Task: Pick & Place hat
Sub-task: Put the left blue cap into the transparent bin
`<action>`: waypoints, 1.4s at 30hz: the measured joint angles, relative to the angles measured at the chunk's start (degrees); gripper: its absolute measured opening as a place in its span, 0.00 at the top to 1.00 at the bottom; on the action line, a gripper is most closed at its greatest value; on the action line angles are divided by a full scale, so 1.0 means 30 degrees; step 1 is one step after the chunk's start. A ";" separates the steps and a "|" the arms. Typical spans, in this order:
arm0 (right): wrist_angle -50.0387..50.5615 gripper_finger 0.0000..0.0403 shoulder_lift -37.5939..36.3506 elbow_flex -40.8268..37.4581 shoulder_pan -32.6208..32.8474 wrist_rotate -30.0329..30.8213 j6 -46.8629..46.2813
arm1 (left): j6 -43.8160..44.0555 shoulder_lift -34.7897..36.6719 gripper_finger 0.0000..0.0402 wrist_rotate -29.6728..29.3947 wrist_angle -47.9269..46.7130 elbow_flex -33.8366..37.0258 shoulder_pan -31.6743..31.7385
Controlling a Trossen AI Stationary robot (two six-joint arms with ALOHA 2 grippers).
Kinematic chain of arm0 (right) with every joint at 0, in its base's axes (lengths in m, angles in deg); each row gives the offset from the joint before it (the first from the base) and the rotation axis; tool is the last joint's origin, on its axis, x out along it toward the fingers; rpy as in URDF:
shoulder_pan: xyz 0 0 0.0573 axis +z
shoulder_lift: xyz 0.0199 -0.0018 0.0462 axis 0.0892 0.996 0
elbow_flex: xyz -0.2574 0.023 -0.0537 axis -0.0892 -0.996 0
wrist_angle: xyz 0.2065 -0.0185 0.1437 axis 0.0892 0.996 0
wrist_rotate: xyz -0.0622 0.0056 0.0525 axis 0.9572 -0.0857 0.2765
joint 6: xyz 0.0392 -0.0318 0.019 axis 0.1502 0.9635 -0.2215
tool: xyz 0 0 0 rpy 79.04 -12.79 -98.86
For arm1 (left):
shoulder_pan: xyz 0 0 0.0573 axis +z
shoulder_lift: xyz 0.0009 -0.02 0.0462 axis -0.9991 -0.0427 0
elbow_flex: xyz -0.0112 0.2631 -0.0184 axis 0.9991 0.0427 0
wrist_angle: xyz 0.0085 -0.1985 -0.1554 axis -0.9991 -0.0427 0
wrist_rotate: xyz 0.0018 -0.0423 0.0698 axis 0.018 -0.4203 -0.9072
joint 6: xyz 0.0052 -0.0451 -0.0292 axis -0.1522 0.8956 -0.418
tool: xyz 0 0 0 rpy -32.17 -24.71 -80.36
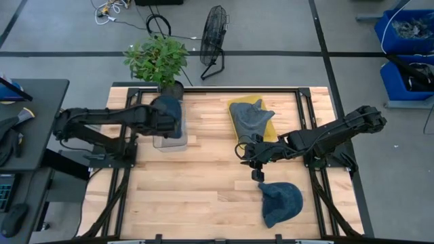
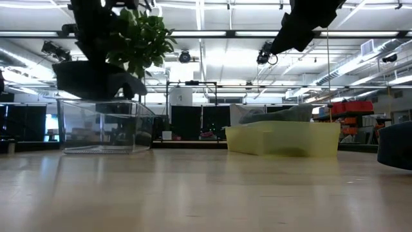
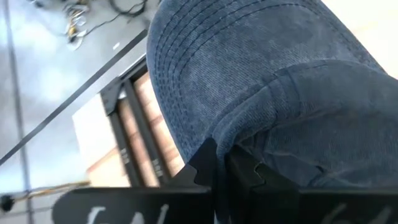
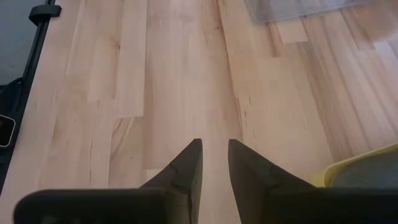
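Held hat: a blue hat point(image 1: 167, 108) hangs from the left gripper point(image 1: 165, 116), right over the clear box point(image 1: 169, 139) at the table's far-left part; in the left wrist view its denim-like cloth point(image 3: 261, 74) covers the middle and right of the picture.
Left gripper: fingers pressed together on a fold of the hat's cloth point(image 3: 214, 177), pinching it.
Clear box: looks empty in the low view point(image 2: 103, 125), with the hat's dark bulk above its rim point(image 2: 90, 78).
Step in hand: by my judgement, placing this hat into the box.
Doing it well: centre the hat over the opening, lower until most of the cloth is below the rim, then spread the fingers; cloth draped on a wall could slide out.
Other hats: a grey one on the yellow tray point(image 1: 269, 130) at the far middle point(image 1: 249, 116); a second blue one lies on the near-right wood point(image 1: 281, 202).
Right gripper: over bare wood between tray and near hat point(image 1: 252, 161); fingers slightly apart, holding nothing point(image 4: 214, 165).
Nearby: a potted plant point(image 1: 157, 59) just behind the box; keep the arm clear of it.
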 joint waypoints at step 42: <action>-0.4035 0.80 0.1267 -0.0007 -0.0310 0.5149 0.0812 | -0.6520 -0.1377 0.95 0.1528 0.9802 0.1910 0.2361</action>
